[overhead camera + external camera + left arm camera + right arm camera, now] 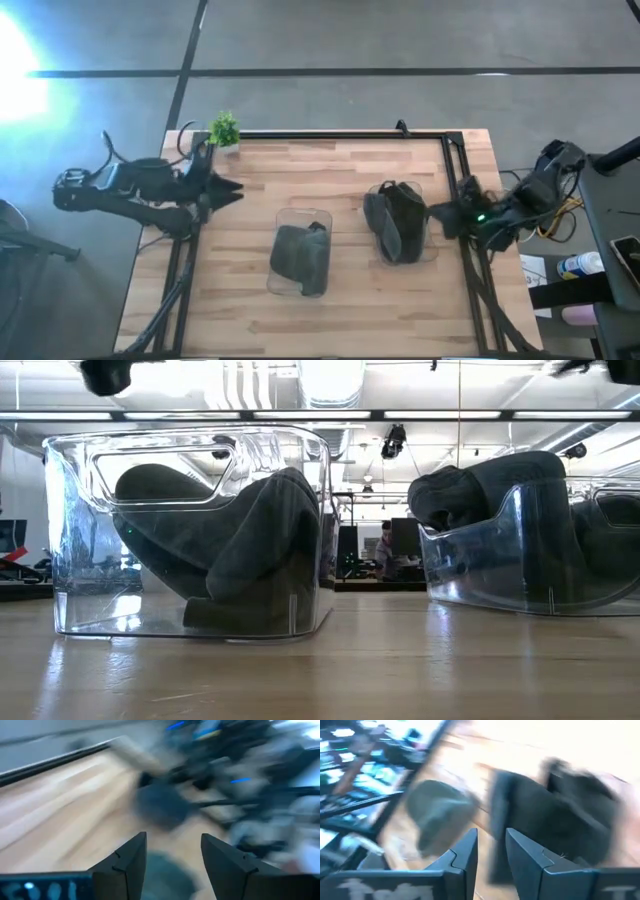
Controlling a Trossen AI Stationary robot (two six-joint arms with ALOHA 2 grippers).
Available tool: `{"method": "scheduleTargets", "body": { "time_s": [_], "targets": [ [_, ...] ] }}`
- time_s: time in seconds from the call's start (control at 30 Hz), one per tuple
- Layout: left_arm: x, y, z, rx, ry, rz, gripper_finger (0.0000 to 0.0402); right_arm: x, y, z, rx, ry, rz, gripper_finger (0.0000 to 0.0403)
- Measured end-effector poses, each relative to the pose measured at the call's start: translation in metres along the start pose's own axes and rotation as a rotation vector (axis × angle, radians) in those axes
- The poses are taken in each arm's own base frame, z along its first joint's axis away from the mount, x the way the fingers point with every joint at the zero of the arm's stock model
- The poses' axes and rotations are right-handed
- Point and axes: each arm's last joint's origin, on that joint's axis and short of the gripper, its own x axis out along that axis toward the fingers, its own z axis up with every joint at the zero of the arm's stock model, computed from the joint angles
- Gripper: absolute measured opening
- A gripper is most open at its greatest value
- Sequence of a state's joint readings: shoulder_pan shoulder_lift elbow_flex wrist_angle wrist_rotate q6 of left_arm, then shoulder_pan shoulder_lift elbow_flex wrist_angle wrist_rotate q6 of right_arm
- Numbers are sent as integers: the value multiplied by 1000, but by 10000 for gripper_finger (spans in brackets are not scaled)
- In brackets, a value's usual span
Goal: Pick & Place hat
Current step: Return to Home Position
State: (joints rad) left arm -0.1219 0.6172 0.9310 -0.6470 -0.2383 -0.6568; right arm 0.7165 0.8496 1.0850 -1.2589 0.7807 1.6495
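Observation:
Two clear plastic bins stand on the wooden table, each with a dark grey hat in it. One hat (300,255) (215,535) lies slumped in the middle bin (284,220). The other hat (397,222) (490,480) bulges over the rim of the right-hand bin (432,250) (520,560). My left gripper (232,189) (172,852) hovers open near the table's left edge, well left of the middle bin. My right gripper (437,214) (491,847) is just right of the right-hand bin, pointing at it, with a narrow gap between its fingers and nothing in them.
A small green plant (224,129) stands at the table's far left corner. A black frame rail (330,133) runs along the far edge and down the right side. Bare wood lies along the near side of the table (330,320).

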Motion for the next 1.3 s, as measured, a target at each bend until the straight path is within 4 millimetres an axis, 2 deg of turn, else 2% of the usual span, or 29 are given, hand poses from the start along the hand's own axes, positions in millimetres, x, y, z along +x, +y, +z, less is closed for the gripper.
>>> {"method": "scheduleTargets", "body": {
  "time_s": [0.13,0.2,0.27,0.4,0.5,0.6,0.73,0.93,1.17,1.3],
  "targets": [
    [20,2,-19,87,-162,-370,181,18,21,-10,-118,-87,237,93],
    [33,8,-35,116,-193,-474,181,26,20,-12,-122,-121,326,91],
    [45,21,-51,123,-200,-473,181,36,9,-11,-128,-153,359,89],
    [51,47,-67,84,-240,-403,181,47,-21,-4,-85,-207,458,84],
    [38,52,-60,99,-314,-479,181,51,-36,0,-100,-247,640,82],
    [30,62,-63,93,-294,-430,181,58,-50,-1,-163,-290,766,82],
    [22,73,-71,114,-262,-345,181,73,-72,-8,-187,-322,737,87],
    [15,81,-85,123,-224,-310,181,101,-103,-28,-177,-332,671,86],
    [27,98,-110,30,-191,-291,181,121,-127,-47,-151,-364,612,77],
    [37,109,-124,8,-168,-234,181,122,-130,-47,-155,-368,567,81]
  ]
}}
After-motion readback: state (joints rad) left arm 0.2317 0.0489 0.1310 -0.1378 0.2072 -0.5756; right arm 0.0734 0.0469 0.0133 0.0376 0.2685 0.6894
